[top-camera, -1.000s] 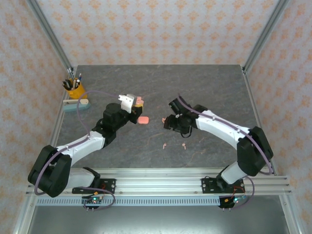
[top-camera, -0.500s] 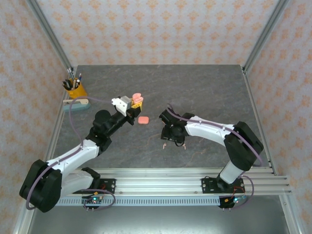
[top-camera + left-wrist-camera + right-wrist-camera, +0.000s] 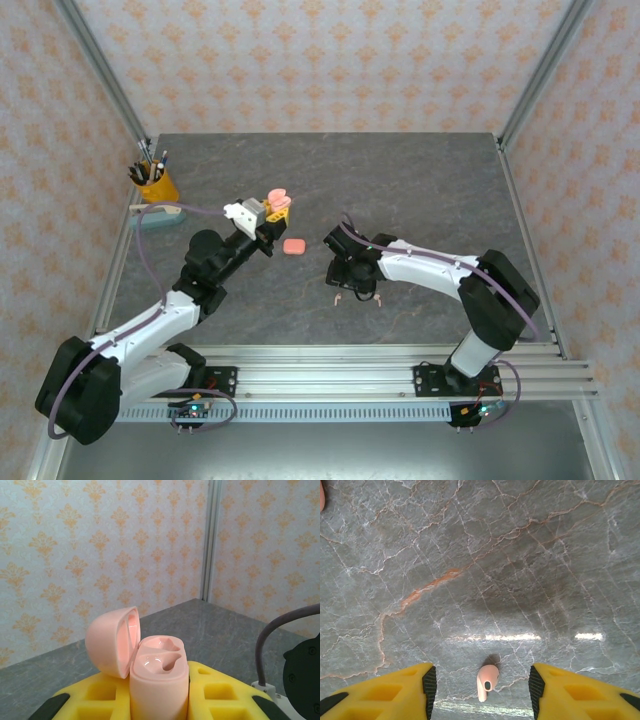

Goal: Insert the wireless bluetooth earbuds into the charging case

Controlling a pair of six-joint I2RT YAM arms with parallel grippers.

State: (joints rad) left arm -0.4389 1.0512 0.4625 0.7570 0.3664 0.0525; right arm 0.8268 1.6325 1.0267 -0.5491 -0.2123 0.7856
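Observation:
My left gripper (image 3: 274, 210) is shut on an upright pink charging case (image 3: 281, 199), raised above the table left of centre. In the left wrist view the case (image 3: 160, 680) stands between the yellow fingers (image 3: 215, 695), lid swung open to the left, both wells empty. My right gripper (image 3: 357, 291) points down at the table near two tiny pink earbuds (image 3: 338, 298) (image 3: 378, 297). In the right wrist view one earbud (image 3: 487, 680) lies on the stone, stem toward the camera, between the open jaws of that gripper (image 3: 482, 690), touching neither finger.
A second pink case (image 3: 294, 245), closed, lies flat on the table between the two grippers. A yellow pen cup (image 3: 153, 186) and a pale green block (image 3: 152, 215) stand at the far left edge. Grey marble table (image 3: 420, 180) is walled by frame posts.
The right gripper moved toward the near edge and came down over the earbuds, its jaws narrowing a little. The left arm lifted the open case higher.

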